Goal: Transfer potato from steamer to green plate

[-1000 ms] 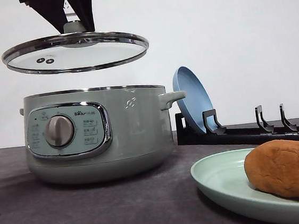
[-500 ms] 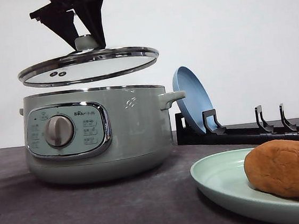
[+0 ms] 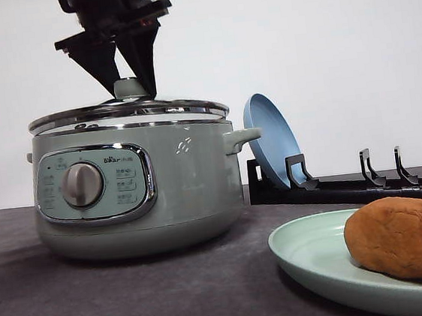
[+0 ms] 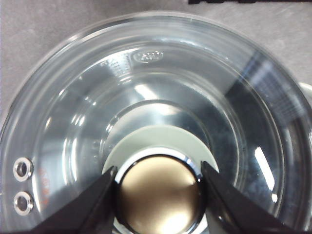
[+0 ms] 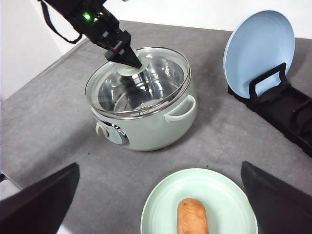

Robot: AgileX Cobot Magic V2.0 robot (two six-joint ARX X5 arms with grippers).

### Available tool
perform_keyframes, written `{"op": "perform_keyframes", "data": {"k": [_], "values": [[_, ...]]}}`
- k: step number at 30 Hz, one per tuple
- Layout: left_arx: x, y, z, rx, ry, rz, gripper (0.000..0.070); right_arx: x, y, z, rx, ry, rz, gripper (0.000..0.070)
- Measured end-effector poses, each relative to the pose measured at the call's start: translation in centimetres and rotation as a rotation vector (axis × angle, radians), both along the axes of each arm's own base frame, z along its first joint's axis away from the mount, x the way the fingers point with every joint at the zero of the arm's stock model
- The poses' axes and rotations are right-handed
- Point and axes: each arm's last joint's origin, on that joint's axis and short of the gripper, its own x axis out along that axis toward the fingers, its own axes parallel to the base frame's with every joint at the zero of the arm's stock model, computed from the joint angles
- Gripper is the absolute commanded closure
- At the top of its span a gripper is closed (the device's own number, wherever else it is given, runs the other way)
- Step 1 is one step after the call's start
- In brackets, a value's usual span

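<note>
The potato (image 3: 406, 237) already lies on the green plate (image 3: 312, 257) at the lower right of the front view, resting on the plate's inner surface and well apart from the steamer (image 3: 135, 188), which fills the left half of that frame. Seen from the right wrist, the same potato sits lengthwise near the middle of the plate at the bottom centre, with bare tabletop (image 5: 58, 122) between plate and pot. So the transfer itself looks done, and what is left, by my reading, is only tidying: the glass lid (image 3: 127, 112) sits at the steamer's rim, perhaps not fully seated, since its near edge looks a touch tilted in the front view. The left tool (image 4: 157, 187) is closed on the lid's knob (image 4: 158, 192), one dark finger pressed to each side of the round knob in the lower middle of the left wrist view; releasing it and drawing the arm clear would seem to be the last step. The right tool's (image 5: 158, 195) two dark fingers sit at the lower corners of its own view, spread wide with nothing between them, above the plate. Counted: one potato, one steamer, one lid, one green plate, one blue plate (image 3: 269, 140) leaning upright in a black rack (image 3: 350, 185) at centre right, and two tools. Through the glass, no other food is visible in the pot.
</note>
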Motion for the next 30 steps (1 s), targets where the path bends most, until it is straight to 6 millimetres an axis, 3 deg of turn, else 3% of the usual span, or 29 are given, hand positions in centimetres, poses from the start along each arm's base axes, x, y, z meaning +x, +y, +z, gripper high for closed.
{"op": "perform_keyframes", "data": {"k": [28, 30], "values": [[0.0, -1.2, -0.8, 0.060, -0.008, -0.020, 0.0700, -0.1, -0.1, -0.3, -0.022, 0.031, 0.000, 0.0000], [-0.1, -1.2, -0.8, 0.061, -0.008, -0.019, 0.0642, -0.1, -0.1, -0.3, -0.022, 0.031, 0.000, 0.0000]]}}
